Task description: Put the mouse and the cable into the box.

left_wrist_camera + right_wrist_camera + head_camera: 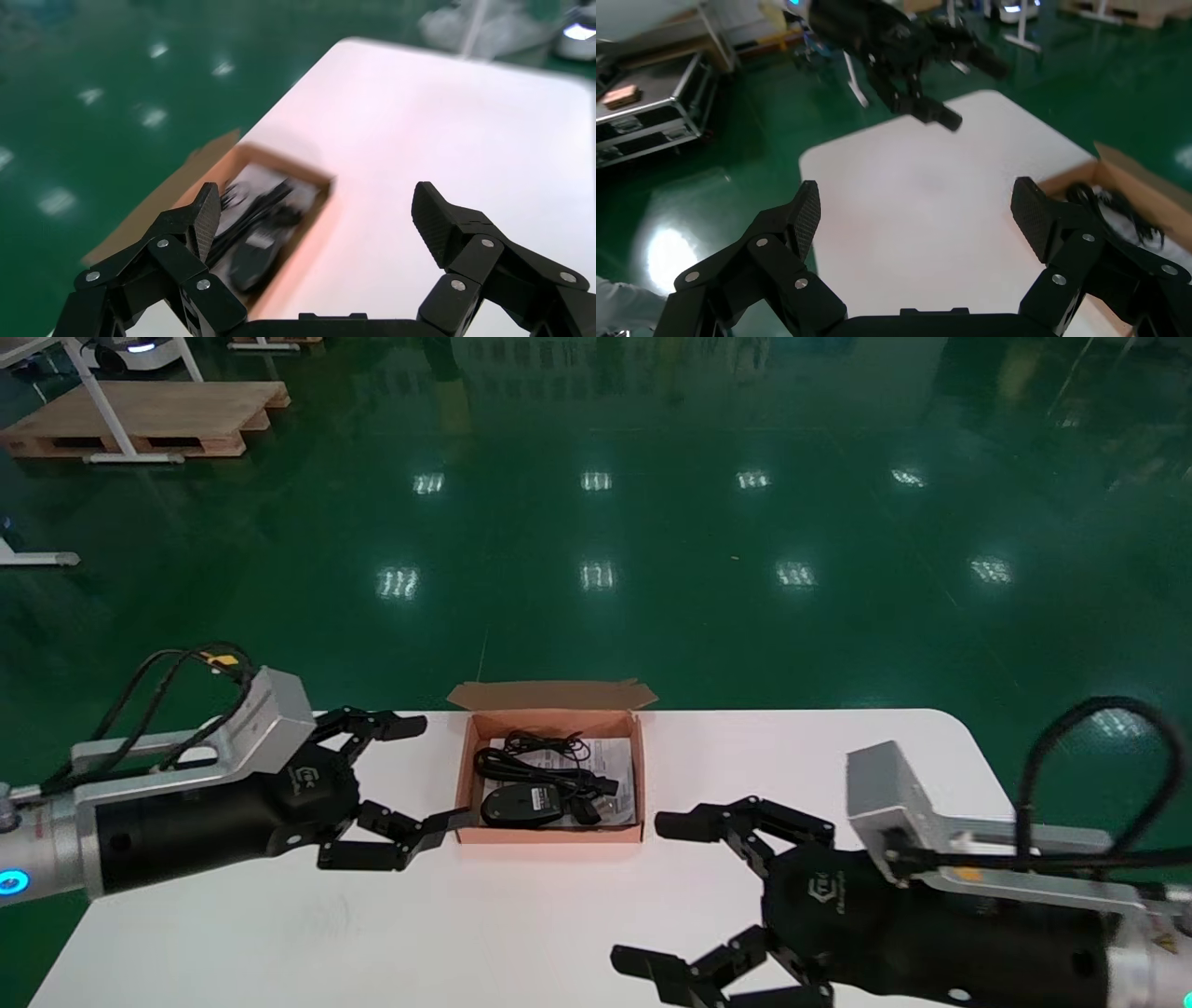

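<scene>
An open brown cardboard box [549, 834] sits at the table's far middle. Inside it lie a black mouse [521, 803] and a coiled black cable [545, 764] on a white sheet. My left gripper [419, 775] hovers just left of the box, open and empty. In the left wrist view the box [309, 210] with the mouse [249, 260] shows between the spread fingers [205, 217]. My right gripper [652, 896] is raised at the front right, open, holding nothing. Its wrist view shows bare table between the pads [1032, 216] and the box [1130, 175] off to one side.
The white table [521, 933] ends just behind the box, with green floor beyond. A wooden pallet [149, 416] and white stand legs are far back left. The left gripper [912, 63] appears far off in the right wrist view.
</scene>
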Tool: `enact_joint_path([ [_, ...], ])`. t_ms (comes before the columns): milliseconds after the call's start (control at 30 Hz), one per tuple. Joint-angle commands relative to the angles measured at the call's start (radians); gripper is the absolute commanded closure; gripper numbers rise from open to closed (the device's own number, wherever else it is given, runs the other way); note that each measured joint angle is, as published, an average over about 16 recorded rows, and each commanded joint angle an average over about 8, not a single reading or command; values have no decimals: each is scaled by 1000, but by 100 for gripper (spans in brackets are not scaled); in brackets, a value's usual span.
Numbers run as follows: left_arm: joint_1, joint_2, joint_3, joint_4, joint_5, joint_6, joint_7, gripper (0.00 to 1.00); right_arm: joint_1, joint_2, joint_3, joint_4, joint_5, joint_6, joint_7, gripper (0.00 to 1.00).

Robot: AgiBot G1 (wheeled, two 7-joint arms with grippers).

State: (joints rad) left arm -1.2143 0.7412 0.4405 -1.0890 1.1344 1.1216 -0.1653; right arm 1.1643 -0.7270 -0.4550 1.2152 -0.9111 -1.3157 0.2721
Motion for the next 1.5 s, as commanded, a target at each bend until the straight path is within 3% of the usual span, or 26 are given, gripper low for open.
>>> enact_joint_path([
  [33, 14, -13, -16, -19, -40, 37, -2, 0, -20, 26, 39, 15, 40, -40, -19, 0],
  [300, 69, -64, -79, -96, -198, 184, -11, 0, -84, 108, 164, 64, 169, -168, -79, 0],
  [733, 145, -135, -167, -202, -419, 388, -23, 0, -92, 119, 181, 70, 188, -187, -86, 0],
  [1500, 143, -132, -164, -198, -412, 380, -23, 0, -91, 117, 177, 69, 184, -182, -85, 0],
])
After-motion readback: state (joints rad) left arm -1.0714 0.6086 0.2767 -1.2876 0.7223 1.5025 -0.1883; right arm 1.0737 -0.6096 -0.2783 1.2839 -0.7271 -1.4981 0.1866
